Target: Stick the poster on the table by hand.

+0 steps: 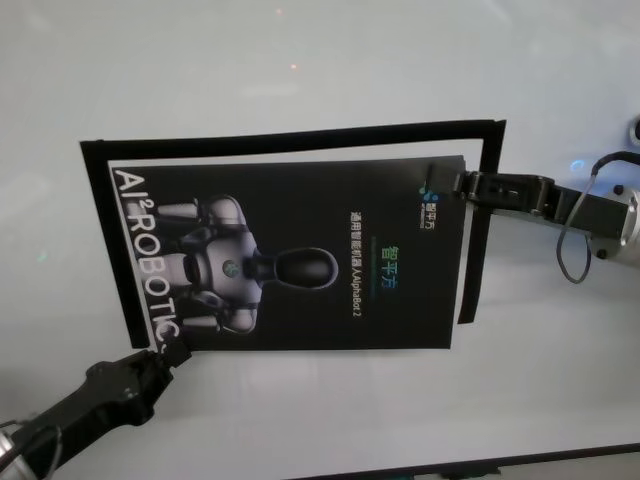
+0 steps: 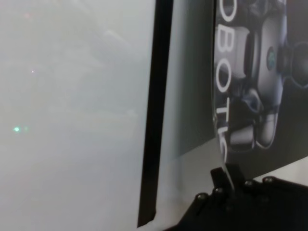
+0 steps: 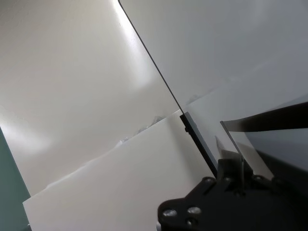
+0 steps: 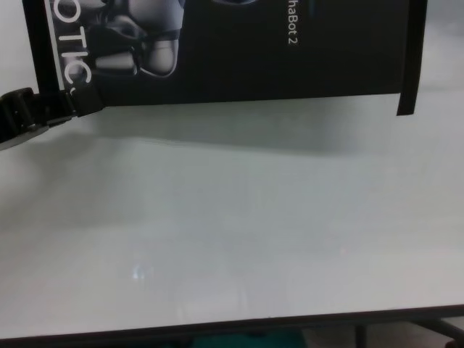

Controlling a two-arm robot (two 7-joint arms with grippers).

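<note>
poster (image 1: 300, 250) held just above table (image 1: 320, 60), inside the black tape frame (image 1: 480, 200) | left gripper (image 1: 172, 350) pinches near-left corner | right gripper (image 1: 462, 186) pinches far-right corner | grips diagonally opposite, sheet taut between

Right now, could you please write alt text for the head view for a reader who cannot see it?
A black poster showing a grey-white robot is held over a white table, inside black strips marking a frame. The left hand pinches its near-left corner, and the right hand pinches its far-right corner.
</note>
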